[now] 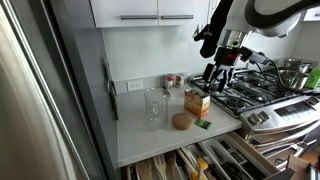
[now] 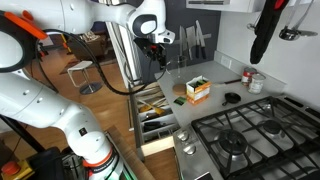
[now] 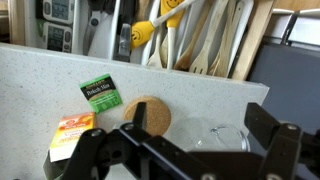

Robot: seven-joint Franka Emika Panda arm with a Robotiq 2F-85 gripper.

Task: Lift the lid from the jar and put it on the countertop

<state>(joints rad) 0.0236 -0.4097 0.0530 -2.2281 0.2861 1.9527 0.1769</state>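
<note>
**Lid set down on the worktop.** The round, flat, tan lid [image 1: 182, 121], cork-like in texture, lies flat on the smooth white countertop [image 1: 140, 140] near its straight front edge. It sits apart from the clear, open-topped glass jar [image 1: 153, 105]. A yellow-orange box [image 1: 197, 101] and a green tea packet [image 3: 100, 93] lie near the lid. The gripper [image 1: 216, 74] hangs well above the counter's end by the stove [image 1: 255, 95], pointing down. Its fingers [image 3: 285, 150] are spread wide and hold nothing. Bare worktop extends beyond the jar towards the wall-side corner.
</note>
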